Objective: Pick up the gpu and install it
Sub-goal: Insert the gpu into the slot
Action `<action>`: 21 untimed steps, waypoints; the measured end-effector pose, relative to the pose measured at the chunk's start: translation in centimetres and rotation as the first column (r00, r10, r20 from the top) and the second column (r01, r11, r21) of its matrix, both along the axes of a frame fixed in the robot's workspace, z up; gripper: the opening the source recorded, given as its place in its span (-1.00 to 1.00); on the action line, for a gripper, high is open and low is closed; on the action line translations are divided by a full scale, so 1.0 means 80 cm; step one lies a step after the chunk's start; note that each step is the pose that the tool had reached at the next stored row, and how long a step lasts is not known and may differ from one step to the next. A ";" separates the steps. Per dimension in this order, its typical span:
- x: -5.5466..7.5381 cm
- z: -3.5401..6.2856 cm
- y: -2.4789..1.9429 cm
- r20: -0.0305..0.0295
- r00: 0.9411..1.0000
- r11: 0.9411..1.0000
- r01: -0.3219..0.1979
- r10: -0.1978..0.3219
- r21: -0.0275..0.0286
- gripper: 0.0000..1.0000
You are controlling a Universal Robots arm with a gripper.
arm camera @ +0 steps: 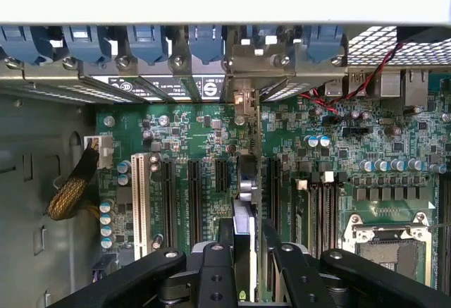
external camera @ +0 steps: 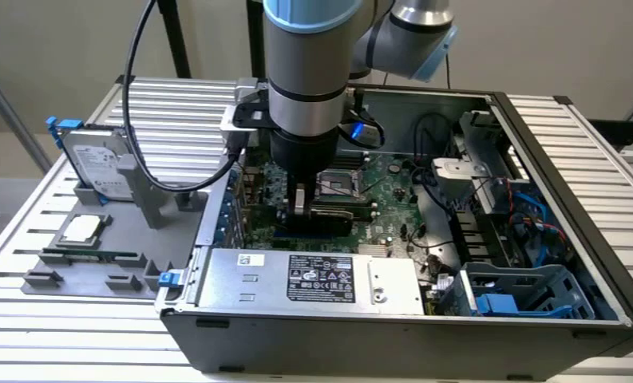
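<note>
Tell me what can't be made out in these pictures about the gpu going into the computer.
- Exterior view: the gpu is mostly hidden behind the gripper.
- Wrist view: the gpu shows edge-on, so whether it is seated in the motherboard slot is unclear.
- Exterior view: the hard drive label is too small to read.

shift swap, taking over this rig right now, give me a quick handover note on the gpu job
Gripper: down inside the open PC case, over the motherboard, fingers shut on the gpu.
Gpu: held upright and edge-on above the expansion slots, its silver bracket end toward the case's rear slot openings.
Done: gpu picked up and brought into the case, roughly lined up with a slot.
Left: whether it is seated in the slot cannot be told from here; the gripper has not let go.
Also on the table: hard drive in the grey holder at the exterior view's left.
</note>
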State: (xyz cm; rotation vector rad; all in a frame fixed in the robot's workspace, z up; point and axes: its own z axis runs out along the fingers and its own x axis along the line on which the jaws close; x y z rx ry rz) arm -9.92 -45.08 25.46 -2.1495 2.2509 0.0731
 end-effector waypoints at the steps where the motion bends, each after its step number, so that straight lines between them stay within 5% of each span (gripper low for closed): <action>1: 0.000 0.000 0.0000 0.000 1.000 1.000 0.000 0.000 0.000 -1.00; 21: 0.002 -0.002 0.0016 -0.008 1.000 1.000 0.007 -0.007 0.000 -1.00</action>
